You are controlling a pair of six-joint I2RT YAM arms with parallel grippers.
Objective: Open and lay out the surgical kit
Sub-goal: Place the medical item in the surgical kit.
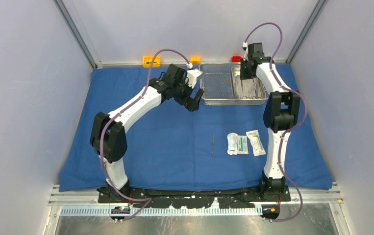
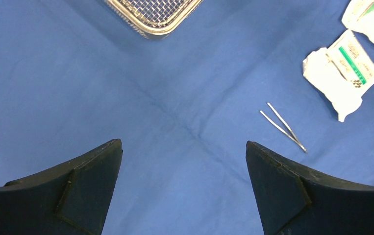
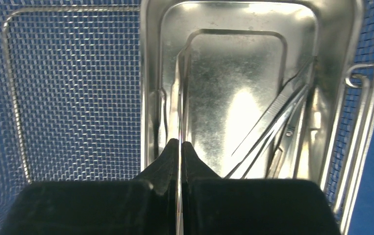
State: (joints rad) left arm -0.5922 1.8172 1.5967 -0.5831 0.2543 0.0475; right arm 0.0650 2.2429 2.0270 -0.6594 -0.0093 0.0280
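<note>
A robotics lab test cell is indicated. The space is enclosed on three sides by plain pale panels (image 1: pixel 23 98) set in aluminium posts (image 1: pixel 77 34). A left arm (image 1: pixel 126 110) and a right arm (image 1: pixel 278 127), both white and black and trailing purple cables (image 1: pixel 273 29), are bolted to a black base rail (image 1: pixel 194 198). A blue cloth wrap (image 1: pixel 175 156) is spread flat, and a steel mesh tray (image 1: pixel 216 85), a steel pan (image 1: pixel 254 94) and white-green packets (image 1: pixel 243 143) are set on it. Small coloured blocks (image 1: pixel 151 60) are lined along the far edge.

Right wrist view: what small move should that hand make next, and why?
Probably lift straight up. The right hand is shut on a thin steel tool in the pan, with other tools beside it. Since forceps and packets already lie on the cloth, this one likely joins them.
</note>
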